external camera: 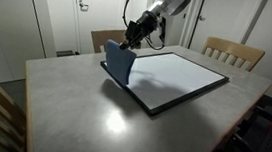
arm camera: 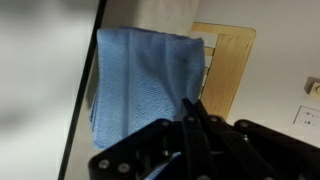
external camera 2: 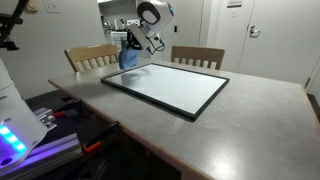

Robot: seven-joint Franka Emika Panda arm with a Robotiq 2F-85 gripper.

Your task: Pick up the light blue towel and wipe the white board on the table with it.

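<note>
light blue towel (external camera: 117, 62) hanging in the air
gripper (external camera: 134, 36) clenched on its top edge, cloth dangling by the white board (external camera: 181, 78) corner over the counter (external camera: 72, 110)

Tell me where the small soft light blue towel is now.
In an exterior view, the light blue towel hangs from the shut gripper over the corner of the glossy black-framed white board nearest a wooden chair.

White arm (external camera 2: 150, 12), black pincer (external camera: 129, 42) (perhaps cabled)
</note>
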